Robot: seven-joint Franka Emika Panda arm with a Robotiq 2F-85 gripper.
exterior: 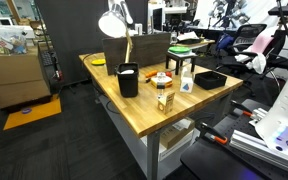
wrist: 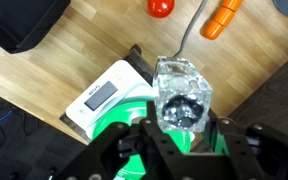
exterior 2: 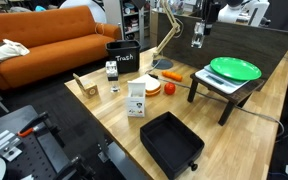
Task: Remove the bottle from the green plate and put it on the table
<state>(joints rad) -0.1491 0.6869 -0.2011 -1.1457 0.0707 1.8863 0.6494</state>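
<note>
My gripper (wrist: 181, 132) is shut on a clear plastic bottle (wrist: 181, 92), one finger on each side of it. In an exterior view the gripper (exterior 2: 198, 38) holds the bottle (exterior 2: 197, 36) in the air, above the table (exterior 2: 114, 125) and up beyond the far-left edge of the green plate (exterior 2: 234, 68). The plate rests on a white scale (wrist: 99, 97) on a small raised stand. In the wrist view the plate's green rim (wrist: 112, 132) shows below the fingers. The plate also shows in an exterior view (exterior: 184, 48).
On the wooden top stand a black trash bin (exterior 2: 123, 58), a white carton (exterior 2: 136, 98), a red item (exterior 2: 152, 88), a carrot (exterior 2: 171, 75) and a black tray (exterior 2: 171, 140). A desk lamp arm (exterior 2: 169, 30) rises near the gripper. An orange sofa (exterior 2: 44, 45) stands behind.
</note>
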